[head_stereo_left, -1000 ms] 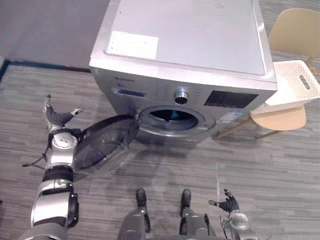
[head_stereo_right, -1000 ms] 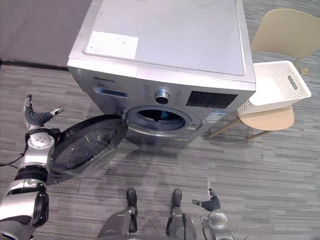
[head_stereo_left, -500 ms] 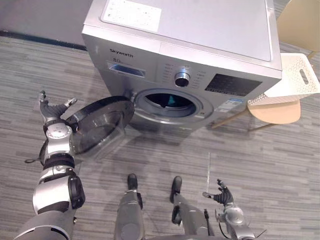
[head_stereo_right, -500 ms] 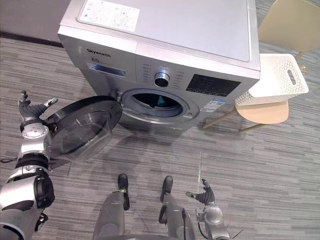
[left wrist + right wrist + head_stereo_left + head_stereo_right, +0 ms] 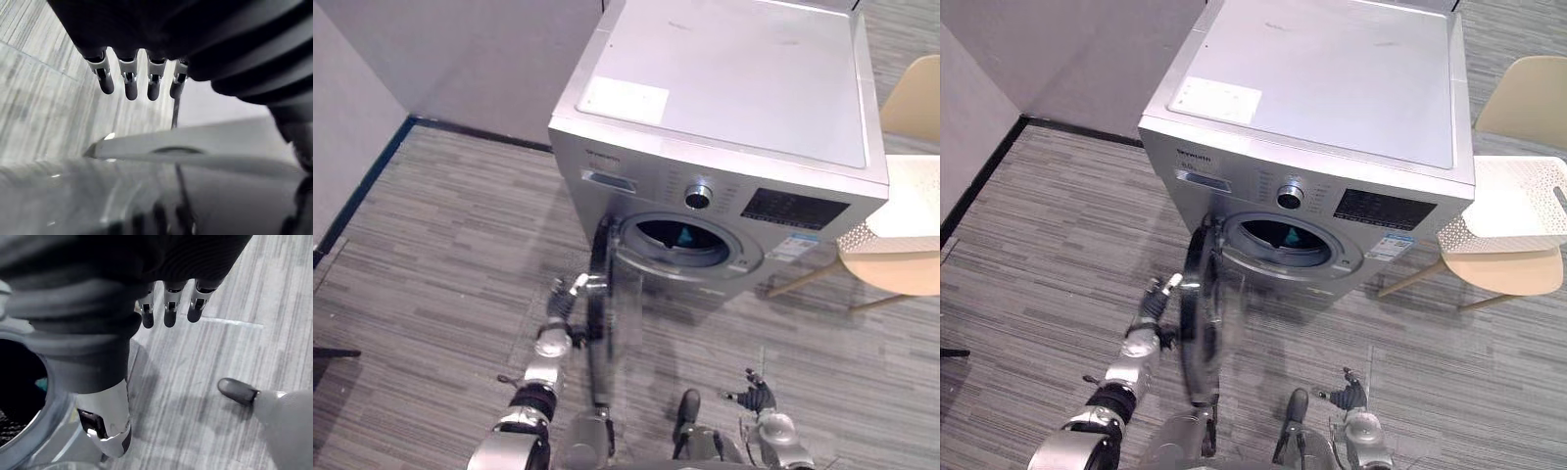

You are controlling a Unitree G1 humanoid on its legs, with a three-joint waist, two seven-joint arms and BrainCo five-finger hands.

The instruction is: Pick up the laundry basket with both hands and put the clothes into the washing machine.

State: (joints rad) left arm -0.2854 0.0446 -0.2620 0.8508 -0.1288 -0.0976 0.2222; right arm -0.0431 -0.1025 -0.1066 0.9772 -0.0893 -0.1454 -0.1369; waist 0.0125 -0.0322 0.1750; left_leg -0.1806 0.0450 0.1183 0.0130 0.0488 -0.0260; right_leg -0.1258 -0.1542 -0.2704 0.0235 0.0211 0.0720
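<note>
The silver washing machine [image 5: 724,108] stands ahead with its round door [image 5: 600,323] swung out and seen edge-on. A teal cloth [image 5: 683,235] lies in the drum. My left hand [image 5: 1148,318] is open, just behind the door's outer side; its straight fingers [image 5: 127,83] are beside the door's outer face. Low at the right, my right hand [image 5: 756,397] hangs open over the floor, holding nothing; its fingers [image 5: 166,308] are relaxed, with the drum opening [image 5: 14,377] ahead and to the left. The white laundry basket [image 5: 1518,196] sits on a chair to the machine's right.
A beige chair [image 5: 1528,98] carries the basket at the right edge. Grey striped carpet [image 5: 440,235] stretches to the left of the machine. A grey wall with a dark skirting [image 5: 372,176] runs along the far left.
The camera has shifted. The door has swung from lying wide open to standing edge-on, nearer the machine's front, and my left hand has followed close behind it. The right hand stays low.
</note>
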